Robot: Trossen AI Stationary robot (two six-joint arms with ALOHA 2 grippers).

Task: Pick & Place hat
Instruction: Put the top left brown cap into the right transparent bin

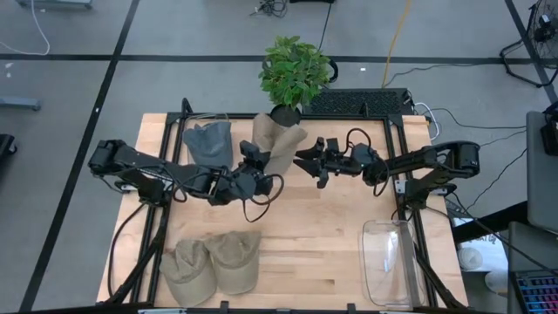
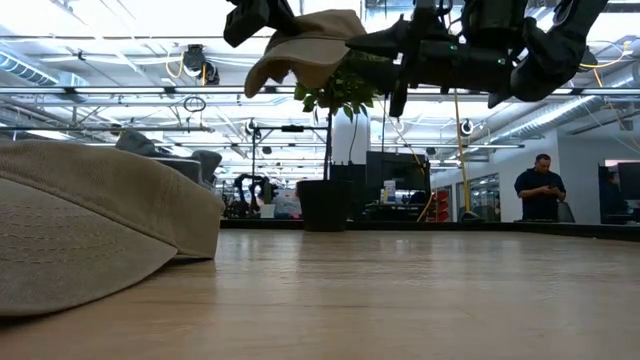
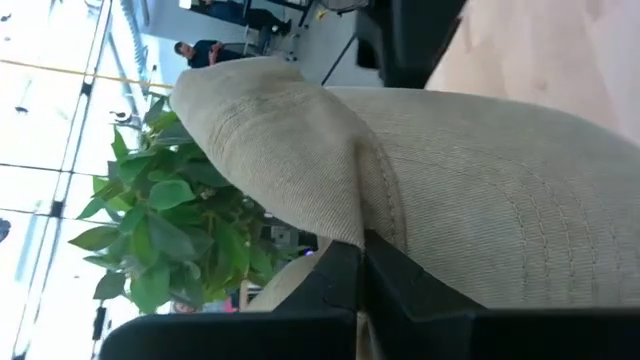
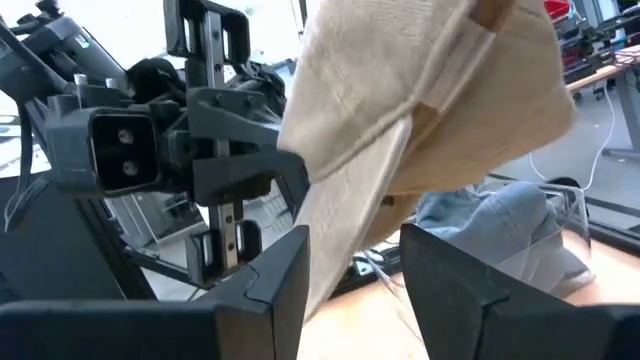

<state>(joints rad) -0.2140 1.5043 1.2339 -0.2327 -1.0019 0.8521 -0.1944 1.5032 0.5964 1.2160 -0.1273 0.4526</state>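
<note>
left gripper [image 1: 255,160] pinches tan hat [image 1: 281,144] aloft; right gripper [image 1: 307,163] open beside it.

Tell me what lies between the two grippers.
In the high view, the raised beige fabric cap hangs between the left gripper, shut on its edge, and the open right gripper.

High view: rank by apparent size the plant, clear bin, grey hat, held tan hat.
1. Clear bin, largest.
2. Plant.
3. Grey hat and held tan hat: too close to rank; the left gripper covers part of the tan one.
</note>
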